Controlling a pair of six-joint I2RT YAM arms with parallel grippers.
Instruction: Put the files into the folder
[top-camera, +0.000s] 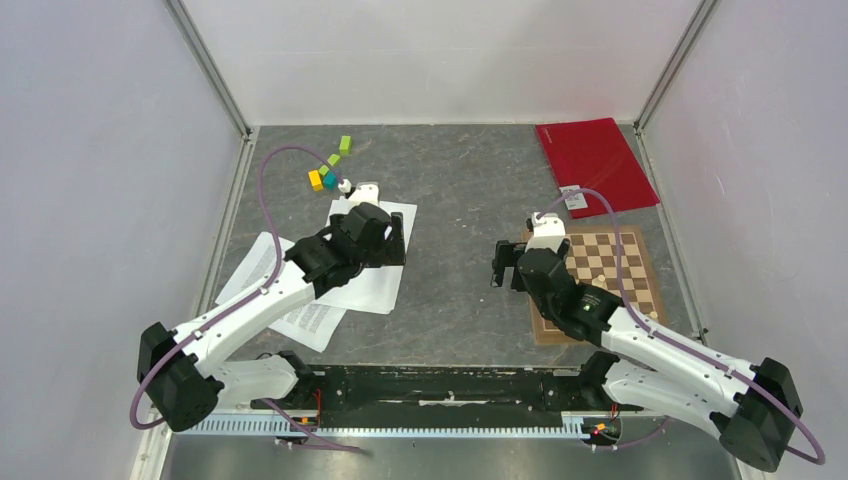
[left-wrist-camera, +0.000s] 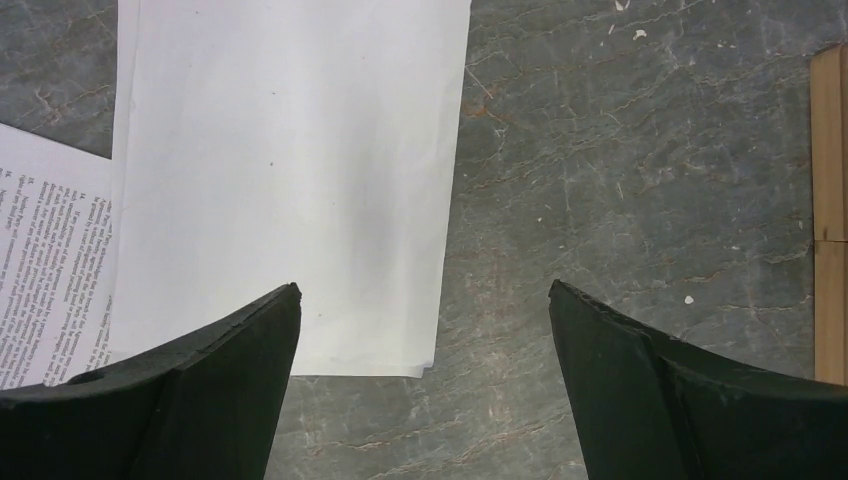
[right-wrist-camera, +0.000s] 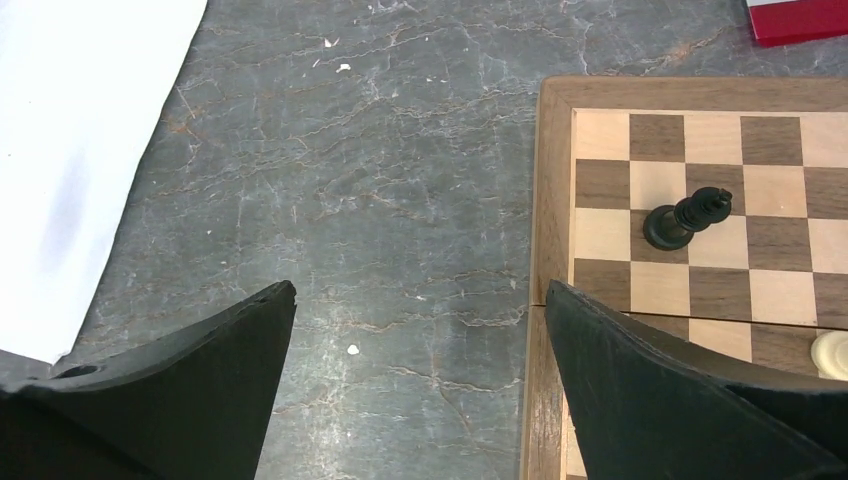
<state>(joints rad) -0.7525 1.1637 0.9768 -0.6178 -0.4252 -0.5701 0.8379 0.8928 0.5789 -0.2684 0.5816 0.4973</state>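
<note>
The files (top-camera: 372, 288) are white sheets lying overlapped on the grey table at centre left; one printed sheet (top-camera: 312, 320) sticks out at the near side. In the left wrist view the top sheet (left-wrist-camera: 290, 180) shows blank and a printed sheet (left-wrist-camera: 50, 270) lies under it. My left gripper (top-camera: 398, 240) hovers open over the sheets' right edge (left-wrist-camera: 425, 295), holding nothing. The red folder (top-camera: 595, 160) lies closed at the back right, its white label (top-camera: 575, 200) at the near corner. My right gripper (top-camera: 502, 268) is open and empty (right-wrist-camera: 420, 290) over bare table.
A brown chessboard (top-camera: 545, 325) lies right of my right gripper, with a black piece (right-wrist-camera: 688, 218) and a white piece (right-wrist-camera: 832, 352) on it. Small coloured blocks (top-camera: 330, 168) sit behind the files. The folder's corner (right-wrist-camera: 800, 20) shows beyond the chessboard (right-wrist-camera: 555, 200).
</note>
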